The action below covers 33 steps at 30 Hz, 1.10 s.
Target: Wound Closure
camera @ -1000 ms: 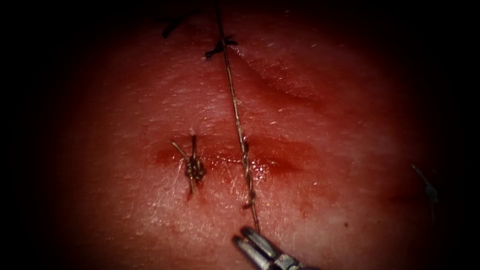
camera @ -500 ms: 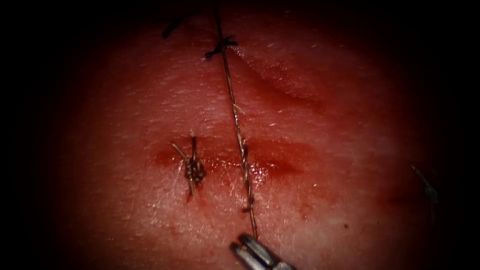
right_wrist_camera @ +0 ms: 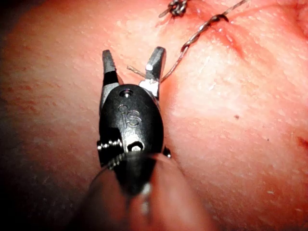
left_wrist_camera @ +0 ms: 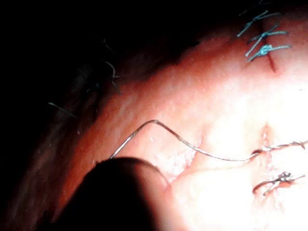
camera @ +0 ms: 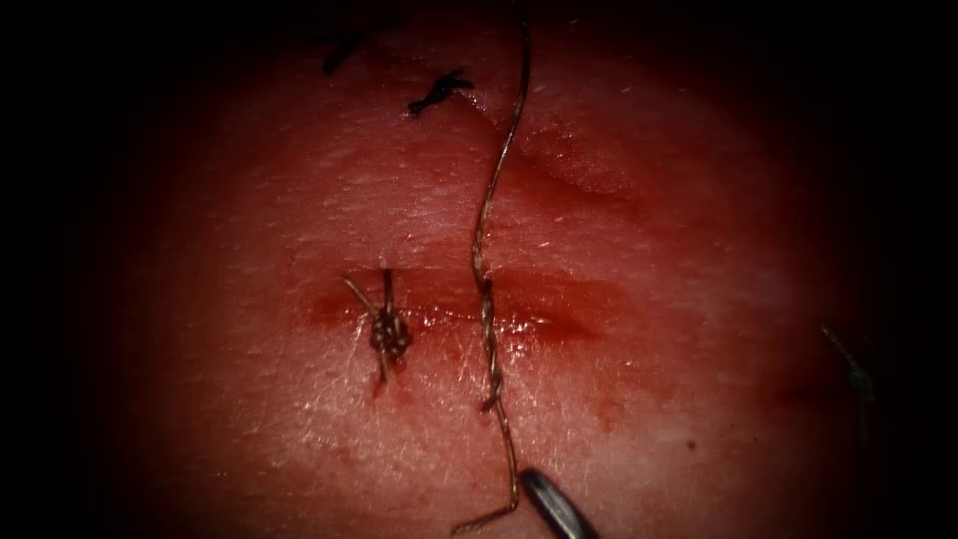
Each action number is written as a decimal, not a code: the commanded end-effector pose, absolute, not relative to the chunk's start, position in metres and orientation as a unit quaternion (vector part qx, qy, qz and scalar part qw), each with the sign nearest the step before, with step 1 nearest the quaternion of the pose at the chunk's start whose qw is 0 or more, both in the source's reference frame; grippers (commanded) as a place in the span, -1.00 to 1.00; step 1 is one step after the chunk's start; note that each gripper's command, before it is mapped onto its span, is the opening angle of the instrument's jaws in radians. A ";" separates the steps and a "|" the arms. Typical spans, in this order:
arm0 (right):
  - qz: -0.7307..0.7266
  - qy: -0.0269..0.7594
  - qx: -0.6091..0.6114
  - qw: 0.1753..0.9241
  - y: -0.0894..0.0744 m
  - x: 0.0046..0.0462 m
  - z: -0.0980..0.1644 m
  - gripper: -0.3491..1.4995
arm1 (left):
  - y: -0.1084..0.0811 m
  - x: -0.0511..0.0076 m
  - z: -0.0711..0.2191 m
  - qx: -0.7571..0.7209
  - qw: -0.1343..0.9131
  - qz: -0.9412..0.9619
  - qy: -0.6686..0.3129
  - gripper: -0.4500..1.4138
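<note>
Thread (camera: 487,299) gone slack since release, right claw (right_wrist_camera: 134,61) spread, holding nothing

We spot one small embossed mark on the black housing of the right tool (right_wrist_camera: 131,71), it looks like the letters "IS", too small for us to be sure, no other writing legible

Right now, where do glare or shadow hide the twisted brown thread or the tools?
Endoscope view: darkness rings the edges; the twisted brown thread across the cut is lit, the right tool sits in the dim margin. Left wrist view: glare washes the pale tissue; the left tool is an unlit silhouette. Right wrist view: evenly lit; the right tool's open jaws hold nothing.
</note>
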<state>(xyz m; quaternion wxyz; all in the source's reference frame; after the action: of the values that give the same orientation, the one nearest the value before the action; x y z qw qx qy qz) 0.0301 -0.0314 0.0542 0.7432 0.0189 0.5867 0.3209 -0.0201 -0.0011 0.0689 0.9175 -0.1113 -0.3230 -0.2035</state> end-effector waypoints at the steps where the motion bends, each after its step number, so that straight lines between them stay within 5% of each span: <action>1: 0.318 0.591 0.025 0.741 -0.031 0.0305 0.054 0.80 | -0.002 -0.0209 0.068 -0.103 0.915 -0.206 -0.332 -1.00; 15: 0.331 0.607 0.044 0.722 -0.026 0.0293 0.053 0.60 | -0.013 -0.0215 0.062 -0.047 0.890 -0.213 -0.401 -1.00; 20: 0.338 0.604 0.036 0.721 -0.023 0.0304 0.056 0.24 | -0.017 -0.0221 0.062 -0.040 0.886 -0.209 -0.412 -1.00; 23: 0.341 0.605 0.031 0.719 -0.021 0.0315 0.058 0.18 | -0.018 -0.0220 0.062 -0.036 0.885 -0.206 -0.416 -1.00; 24: 0.337 0.608 0.038 0.717 -0.020 0.0318 0.059 0.11 | -0.018 -0.0221 0.062 -0.034 0.885 -0.205 -0.417 -1.00; 26: 0.323 0.623 0.054 0.710 -0.019 0.0326 0.060 -0.49 | -0.019 -0.0222 0.063 -0.031 0.886 -0.198 -0.418 -1.00; 27: 0.323 0.623 0.054 0.710 -0.019 0.0326 0.060 -0.49 | -0.019 -0.0222 0.063 -0.031 0.886 -0.198 -0.418 -1.00; 28: 0.314 0.632 0.063 0.706 -0.018 0.0331 0.061 -1.00 | -0.020 -0.0222 0.063 -0.026 0.886 -0.190 -0.423 -1.00; 33: 0.289 0.661 0.095 0.686 -0.016 0.0343 0.062 -1.00 | -0.021 -0.0221 0.064 -0.013 0.890 -0.167 -0.425 -1.00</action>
<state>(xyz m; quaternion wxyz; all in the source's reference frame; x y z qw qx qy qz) 0.0335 -0.0160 0.0620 0.6837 0.1006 0.6624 0.2893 -0.0215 -0.0216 0.0641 0.8908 -0.0093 -0.4238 -0.1635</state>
